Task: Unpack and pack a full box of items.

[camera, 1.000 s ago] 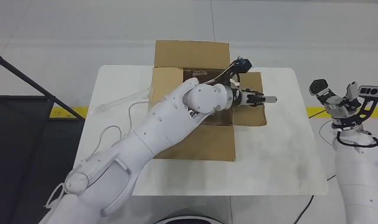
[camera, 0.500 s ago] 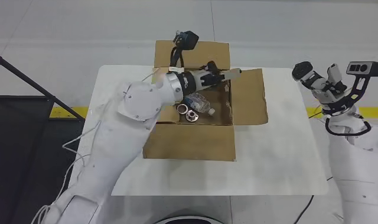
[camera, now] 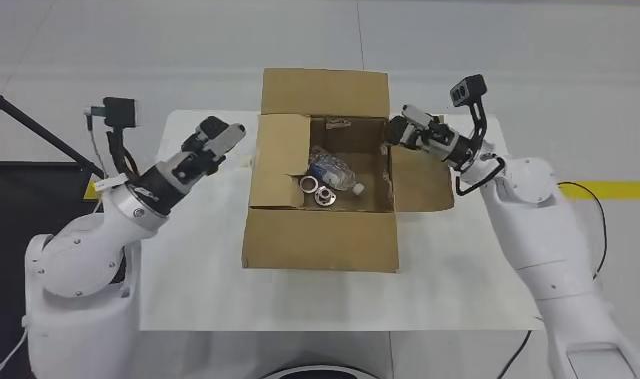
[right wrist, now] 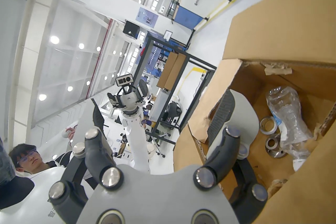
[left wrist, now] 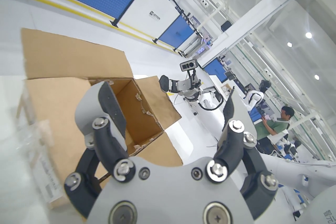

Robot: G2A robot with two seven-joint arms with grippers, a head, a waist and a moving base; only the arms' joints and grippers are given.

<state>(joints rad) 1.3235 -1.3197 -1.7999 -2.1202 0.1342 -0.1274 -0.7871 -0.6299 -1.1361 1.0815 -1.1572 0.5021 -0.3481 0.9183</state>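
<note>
The left gripper [camera: 228,131] hangs open and empty at 9 o'clock of the box [camera: 320,241]; the right gripper [camera: 398,127] is open at its 3 o'clock rim. A bottle [camera: 333,169] lies inside. Earlier the left arm reached over the box and the right stood well off.

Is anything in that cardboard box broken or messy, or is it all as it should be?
The clear plastic bottle lying on its side in the open brown cardboard box looks crumpled and dented, beside two loose metal rings. The box's inner edges carry ragged torn tape scraps.
</note>
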